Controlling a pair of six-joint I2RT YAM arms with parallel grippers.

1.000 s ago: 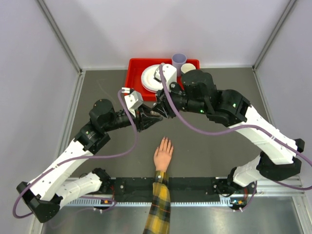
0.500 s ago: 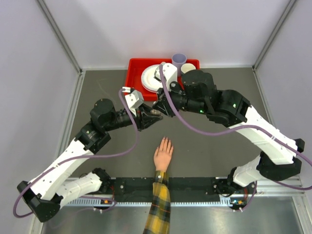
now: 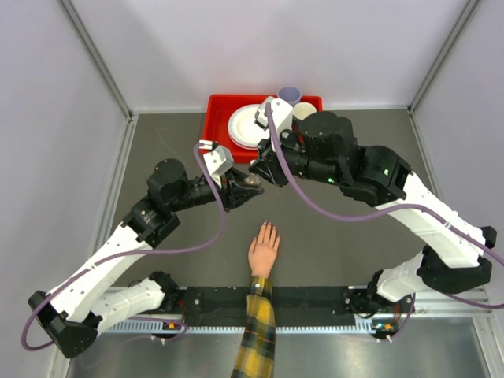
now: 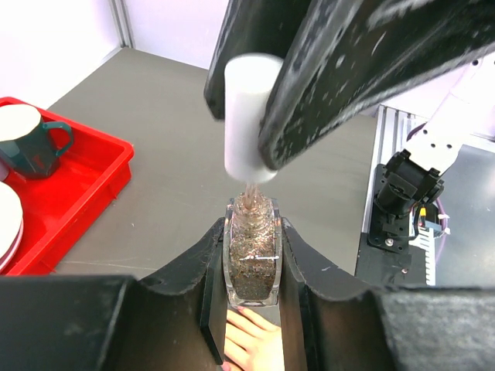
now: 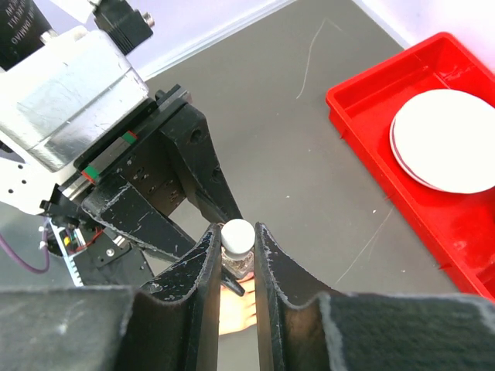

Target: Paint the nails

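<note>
A peach hand (image 3: 264, 253) with a yellow plaid sleeve (image 3: 256, 342) lies flat at the table's near middle. The nails (image 3: 268, 227) on its fingertips point toward the back and are too small to make out. Above and beyond the fingertips, my left gripper (image 3: 250, 186) is shut on a small clear bottle (image 4: 251, 259) of brown glittery polish. My right gripper (image 5: 237, 230) meets it from the other side and is shut on the bottle's pale cap (image 4: 249, 116). The cap stands just above the bottle's neck. The hand's fingers (image 4: 249, 346) show right under the bottle.
A red tray (image 3: 216, 120) at the back holds white plates (image 3: 246, 126) and a dark green mug (image 4: 29, 147). A purple cup (image 3: 289, 93) stands at its far edge. A black rail (image 3: 307, 300) runs along the near edge.
My right gripper has closed on the cap. The right arm has shifted slightly toward the back. The left arm and the hand have stayed put.
</note>
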